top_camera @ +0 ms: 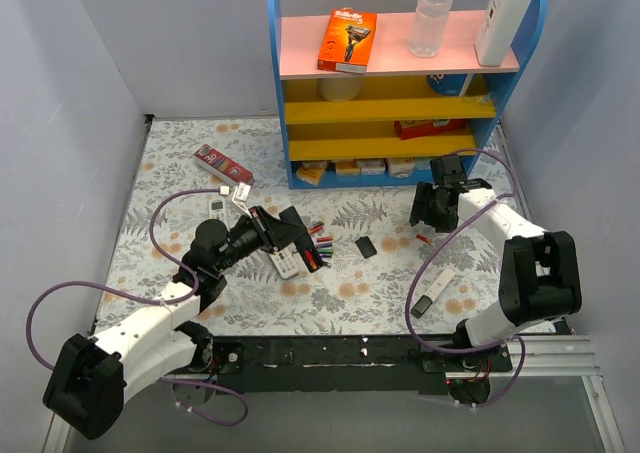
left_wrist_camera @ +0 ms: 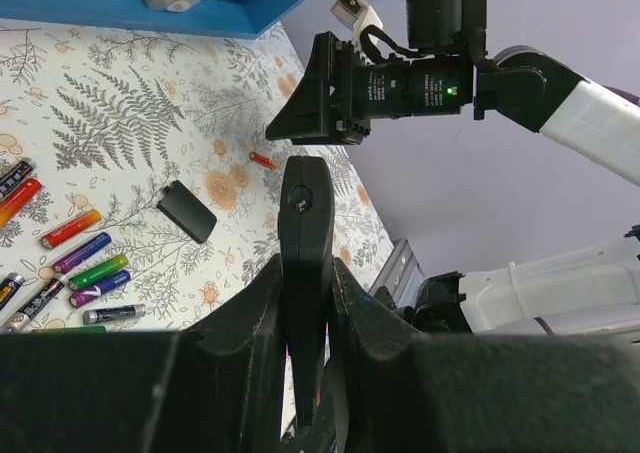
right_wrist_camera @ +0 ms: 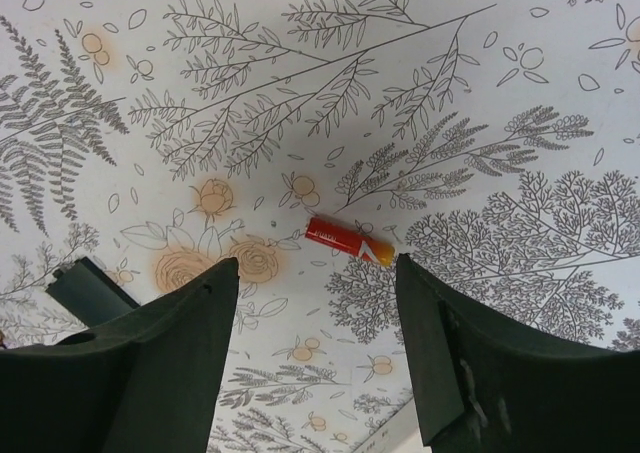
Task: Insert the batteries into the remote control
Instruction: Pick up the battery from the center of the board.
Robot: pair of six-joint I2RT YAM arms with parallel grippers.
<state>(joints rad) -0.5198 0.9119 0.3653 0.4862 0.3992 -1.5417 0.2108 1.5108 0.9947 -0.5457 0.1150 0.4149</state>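
Step in hand: judged to be picking up the stray red battery (right_wrist_camera: pixel 348 239) for loading; it has not been gripped.
Right gripper (right_wrist_camera: pixel 316 271): fingers spread wide, nothing between them; it hangs above the floral table cover (right_wrist_camera: pixel 480 93) with the red battery on the cloth under the gap, a little towards the right finger.
Left gripper (left_wrist_camera: pixel 305 263): pressed together on the remote control (top_camera: pixel 287 264); the left wrist view shows the remote edge-on, pinched between both fingers and lifted off the table.
How to do it well: centre the gap over the cell first, since it sits off-middle; the cell lies roughly in line with the gap's width, so turn the wrist to close across its thin body, not end to end; come straight down so a finger does not roll it away; close gently, as a round cell slips easily.
Red battery: a small thin cylinder, red body with an orange end, lying flat and alone, well apart from the rest.
Other batteries (left_wrist_camera: pixel 98 271): red, purple, green and black cells lying loose in a cluster near the held remote; a black battery cover (left_wrist_camera: pixel 186 211) lies between them and the stray cell.
Risk: whether the remote's bay faces the right arm cannot be told.
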